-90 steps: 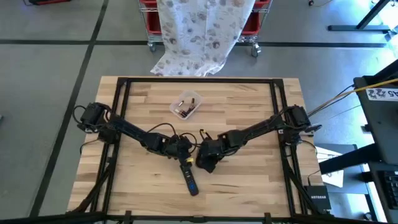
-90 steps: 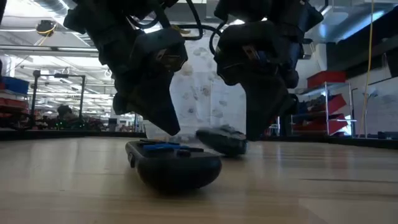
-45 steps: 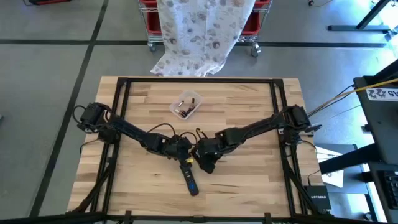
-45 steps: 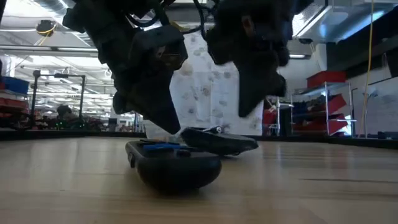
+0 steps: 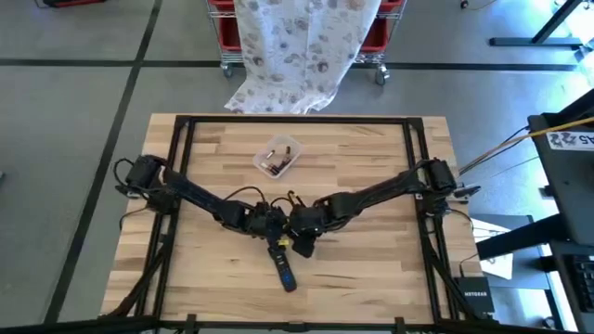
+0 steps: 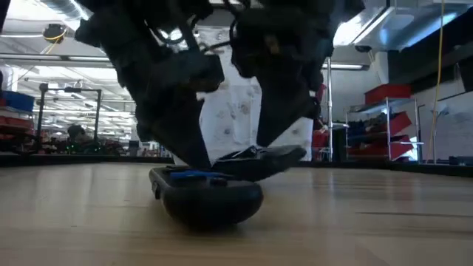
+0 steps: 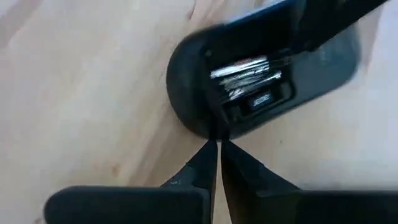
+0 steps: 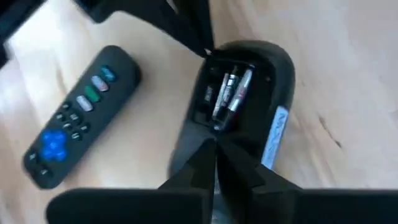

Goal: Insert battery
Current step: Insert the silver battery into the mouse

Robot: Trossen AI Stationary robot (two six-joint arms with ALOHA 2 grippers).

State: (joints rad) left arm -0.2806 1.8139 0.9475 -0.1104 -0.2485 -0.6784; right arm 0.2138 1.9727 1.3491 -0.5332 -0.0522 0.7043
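The left gripper [image 7: 219, 144] has its two dark fingers drawn together with only a hairline slit between them, their tips touching the rounded end of a black plastic remote lying back-up with its battery bay uncovered [image 7: 193, 81]. Opposite it, the right gripper [image 8: 214, 144] is also pinched narrow and grips the edge of that same open-backed remote [image 8: 277, 68]; from table height the remote shows as a flat dark slab tilted up on one side [image 6: 259, 161] beneath the arm. Two silver cylindrical batteries [image 8: 230, 93] sit side by side inside the bay, and the left wrist camera shows them there as well [image 7: 245, 74]. Just beside this lies a second black remote, face-up, with coloured buttons and a blue pad [image 8: 81, 118]; seen from above it stretches toward the near edge [image 5: 284, 269] of the pale wooden slatted table [image 5: 371, 269]. Both grippers meet at the table's middle, left [image 5: 271, 225] and right [image 5: 295, 232] close together. Farther back stands a small clear plastic tub [image 5: 277, 158] holding small dark items, well apart from them.
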